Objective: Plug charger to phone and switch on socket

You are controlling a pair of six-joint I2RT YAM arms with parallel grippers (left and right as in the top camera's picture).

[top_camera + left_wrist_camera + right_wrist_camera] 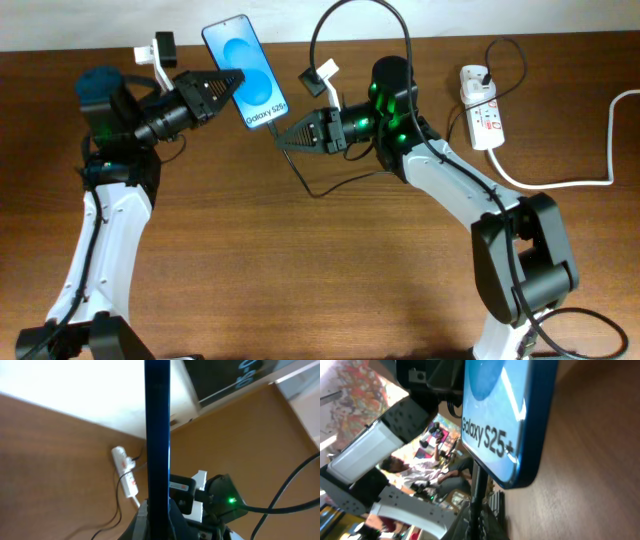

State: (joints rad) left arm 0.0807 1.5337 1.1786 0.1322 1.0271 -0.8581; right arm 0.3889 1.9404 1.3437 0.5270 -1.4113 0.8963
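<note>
My L gripper (230, 82) pinches the phone (247, 68) by its front and back faces, screen up. R gripper (284, 140) is clamped on the charger (476, 482) tip, right at the phone's bottom edge; can't tell if it's in. Socket (481, 105) lies far R on the table (300, 280), black plug in its top end.

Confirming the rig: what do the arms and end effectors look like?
The left arm and right arm have white links and black joints. The left end effector and right end effector are black and tapered, with white camera brackets. Green lights glow on the right arm.
</note>
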